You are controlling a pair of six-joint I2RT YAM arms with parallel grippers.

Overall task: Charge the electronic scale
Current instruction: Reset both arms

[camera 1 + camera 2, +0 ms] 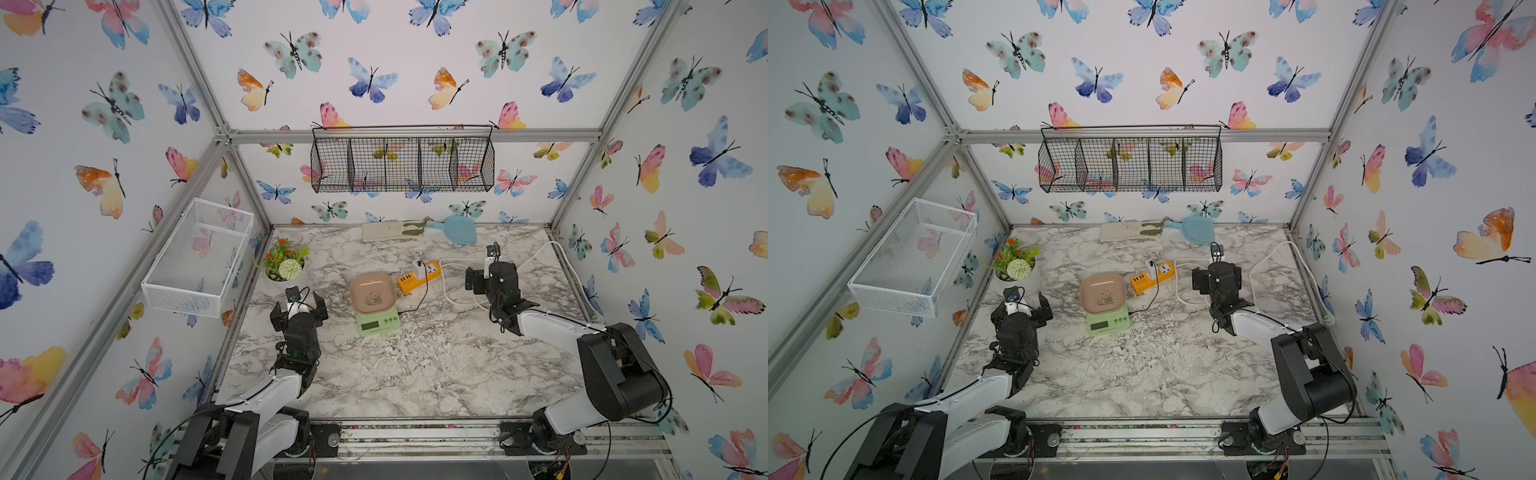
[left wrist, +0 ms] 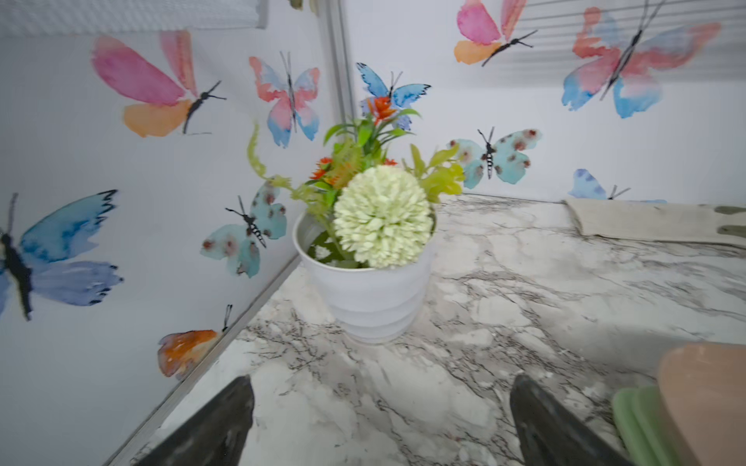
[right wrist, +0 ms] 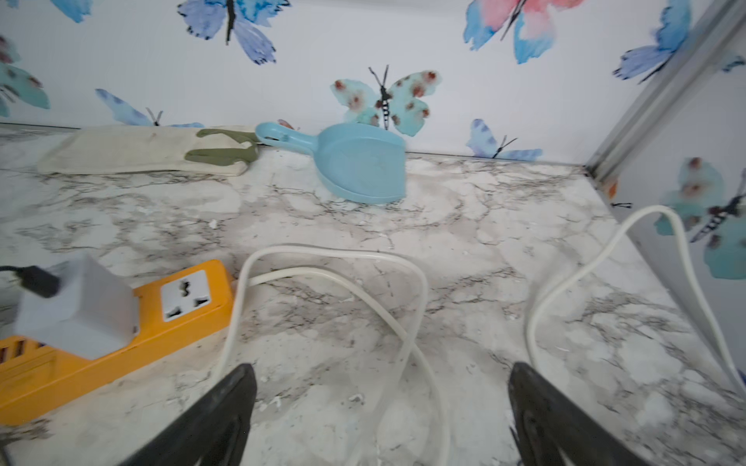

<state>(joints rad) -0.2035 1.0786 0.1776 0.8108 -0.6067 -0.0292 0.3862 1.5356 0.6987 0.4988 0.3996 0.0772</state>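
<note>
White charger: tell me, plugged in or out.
Plugged in: the white charger stands seated in the orange power strip, black cable attached.

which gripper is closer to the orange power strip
Right. The right gripper sits just beside the orange power strip, over its white cord. The left gripper is to the left of the electronic scale, near the potted plant.

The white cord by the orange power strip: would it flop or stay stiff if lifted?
Probably floppy: the white cord lies in loose curves on the table. It looks thick, so loops may spring back somewhat. Tugging would likely drag the orange power strip it joins.
</note>
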